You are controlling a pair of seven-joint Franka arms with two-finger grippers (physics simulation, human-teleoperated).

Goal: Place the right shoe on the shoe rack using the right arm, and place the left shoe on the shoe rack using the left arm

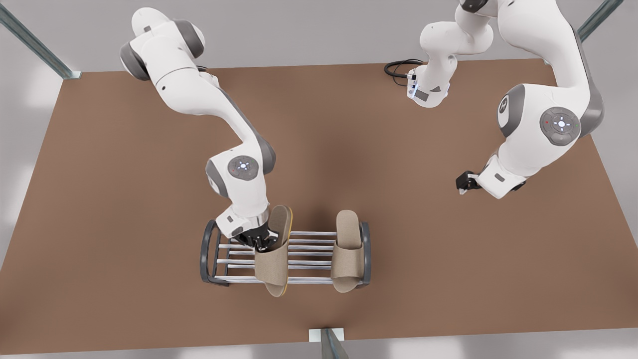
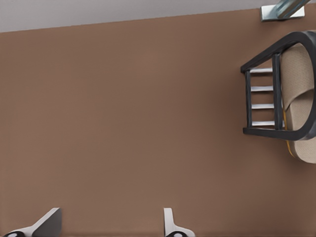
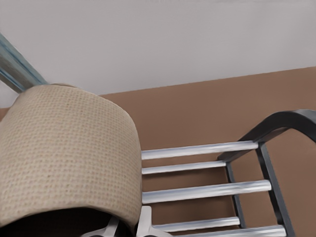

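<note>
Count: two slippers, one shoe rack (image 1: 285, 252), two arms, one desk (image 1: 124, 199).

Your right gripper (image 1: 259, 238) sits over the rack's end on the front view's left, clamped on the strap of the right shoe (image 1: 273, 259). That slipper lies tilted on edge across the silver rods, its yellow sole edge showing, toe hanging past the rack's near rail. In the right wrist view the beige strap (image 3: 64, 158) is right against the camera, with rods and a dark arched end frame (image 3: 276, 133) beside it.

The left shoe (image 1: 347, 252) lies flat across the rods at the rack's end on the front view's right, just beside that end frame, toe slightly over the near rail. The two slippers are apart, bare rods between them.

Your left gripper (image 1: 463, 183) waits well apart from the rack, above bare desk on the front view's right. Its fingers (image 2: 47, 222) are spread apart with nothing between them; the left wrist view shows the rack end (image 2: 274, 94) and left shoe (image 2: 298, 94) off to one side.

Room: wide open desk on both sides of the rack and behind it. The rack is near the desk's front edge, where a metal post base (image 1: 326, 335) stands. A black cable (image 1: 398, 70) loops at the far edge.
</note>
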